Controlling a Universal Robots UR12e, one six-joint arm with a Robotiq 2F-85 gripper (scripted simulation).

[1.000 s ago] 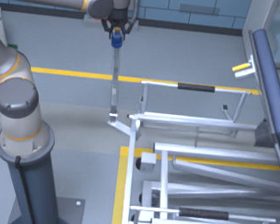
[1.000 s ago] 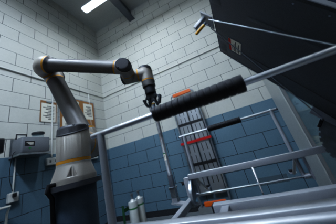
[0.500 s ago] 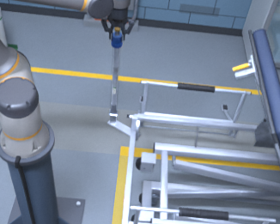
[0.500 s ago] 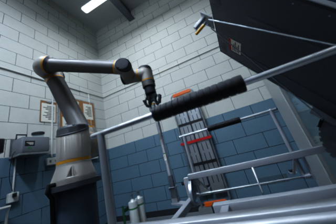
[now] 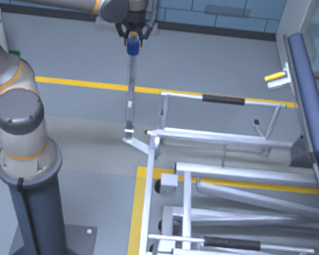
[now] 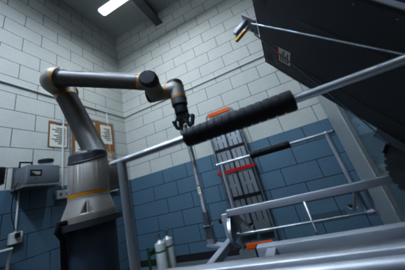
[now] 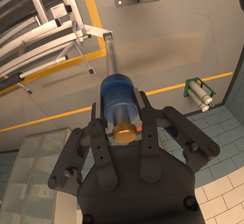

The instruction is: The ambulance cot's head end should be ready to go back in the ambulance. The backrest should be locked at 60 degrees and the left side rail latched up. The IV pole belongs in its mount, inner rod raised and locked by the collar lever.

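The IV pole (image 5: pixel 130 93) stands upright in its mount (image 5: pixel 129 136) at the cot's head-end corner, and its blue collar (image 7: pixel 117 95) near the top is held by my closed gripper (image 5: pixel 132 38). A short inner rod with a brass cap (image 7: pixel 124 133) sticks out above the collar. An orange bit shows just behind the collar in the wrist camera. The near side rail (image 5: pixel 223 99) with its black grip stands raised. The dark blue backrest (image 5: pixel 309 100) is tilted up steeply on the right, with a yellow handle (image 5: pixel 274 76) beside it.
The cot frame (image 5: pixel 224 193) fills the lower right, inside yellow floor lines. My arm's pedestal (image 5: pixel 31 198) stands at the left. Two gas cylinders (image 7: pixel 198 95) sit in a green rack by the wall, and a folded stretcher (image 6: pixel 235 169) leans against the wall.
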